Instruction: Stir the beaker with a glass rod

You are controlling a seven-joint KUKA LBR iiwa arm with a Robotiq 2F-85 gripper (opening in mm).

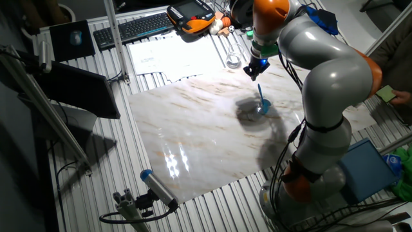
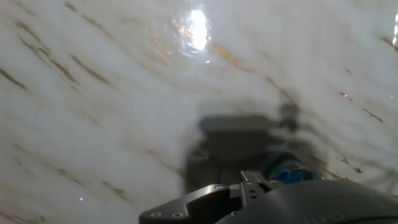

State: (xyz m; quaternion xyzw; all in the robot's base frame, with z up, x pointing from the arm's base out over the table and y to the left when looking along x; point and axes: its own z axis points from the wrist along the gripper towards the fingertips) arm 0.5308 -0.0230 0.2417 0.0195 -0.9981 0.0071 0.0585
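We see the beaker (image 1: 264,106) as a tiny clear cup with blue inside, sitting on the marble slab (image 1: 193,142) right of centre, in the arm's shadow. The glass rod (image 1: 261,92) is a thin light-blue stick, tilted, lower end in the beaker, upper end rising toward the gripper (image 1: 255,68). Gripper hangs above the rod's top – whether it touches we cannot tell, and from the fixed view we cannot tell if the fingers are clenched or released. Hand view is blurred: only a blue patch of the beaker (image 2: 287,175) shows at the bottom edge beside the dark gripper body; fingertips not resolvable.

Room: slab is bare left and front of the beaker – wide open marble there. Back edge of the slab near the gripper has a clear flask (image 1: 232,59) and papers (image 1: 168,55) just beyond it. Grey cylinder with blue cap (image 1: 157,187) lies well apart, off the slab's front-left corner
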